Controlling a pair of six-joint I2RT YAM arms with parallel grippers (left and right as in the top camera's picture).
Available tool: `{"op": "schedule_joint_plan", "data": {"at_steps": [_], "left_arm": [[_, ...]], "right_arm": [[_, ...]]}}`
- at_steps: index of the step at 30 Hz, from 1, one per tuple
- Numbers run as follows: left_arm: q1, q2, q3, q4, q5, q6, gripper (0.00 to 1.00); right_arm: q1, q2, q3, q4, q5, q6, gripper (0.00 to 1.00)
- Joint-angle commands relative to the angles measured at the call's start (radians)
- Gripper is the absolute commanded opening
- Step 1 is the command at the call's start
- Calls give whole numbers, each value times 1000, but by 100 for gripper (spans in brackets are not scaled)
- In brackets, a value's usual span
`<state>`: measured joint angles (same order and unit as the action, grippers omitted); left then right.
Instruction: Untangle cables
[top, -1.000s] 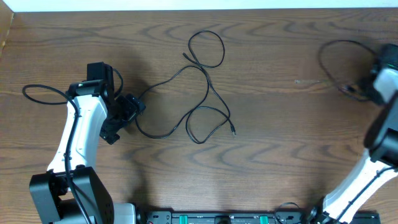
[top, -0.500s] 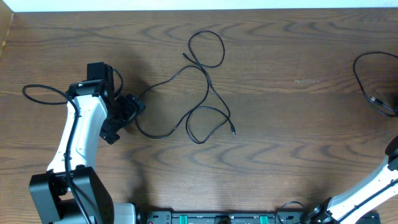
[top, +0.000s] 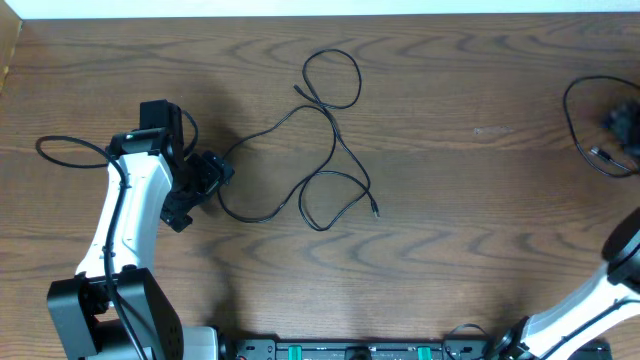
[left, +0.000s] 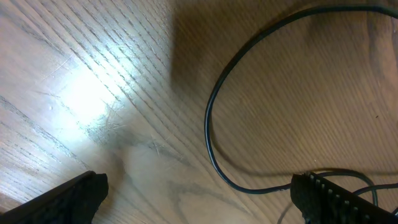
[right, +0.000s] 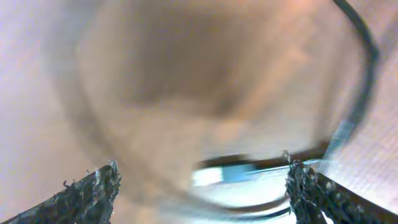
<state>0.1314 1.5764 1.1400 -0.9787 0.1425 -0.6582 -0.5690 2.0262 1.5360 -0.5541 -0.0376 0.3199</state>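
A long thin black cable (top: 330, 150) lies in loose loops on the middle of the wooden table, one small plug (top: 374, 211) at its right end. My left gripper (top: 205, 185) hangs low over its left bend, open wide. In the left wrist view that cable (left: 210, 134) curves down between the fingers (left: 68, 199) and passes close to the right one. A second black cable (top: 578, 125) lies at the table's far right edge. My right gripper (top: 620, 122) is beside it. The right wrist view is blurred, and the right gripper (right: 202, 193) shows open.
The table's far edge (top: 320, 14) runs along the top, with a pale surface beyond it. A black rail with green parts (top: 350, 350) sits at the near edge between the arm bases. The left arm's own black lead (top: 65, 150) loops out at the left.
The right arm swung toward the right edge, dragging the second cable with it, and its jaws went from shut to open. The left arm and the middle cable stayed still.
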Motion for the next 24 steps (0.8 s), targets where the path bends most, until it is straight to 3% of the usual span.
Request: {"op": "schedule_joint_plan", "data": {"at_steps": [1, 6, 15, 24], "left_arm": [[0, 0, 3, -3, -21, -10, 99], [0, 0, 3, -2, -21, -10, 99], [0, 0, 3, -3, -21, -10, 99], [0, 0, 3, -2, -21, -10, 99]], "right_arm": [[141, -120, 5, -19, -76, -181, 88], [340, -126, 5, -31, -161, -228, 98], [681, -126, 5, -102, -219, -413, 99], [930, -126, -11, -121, -148, -457, 99]]}}
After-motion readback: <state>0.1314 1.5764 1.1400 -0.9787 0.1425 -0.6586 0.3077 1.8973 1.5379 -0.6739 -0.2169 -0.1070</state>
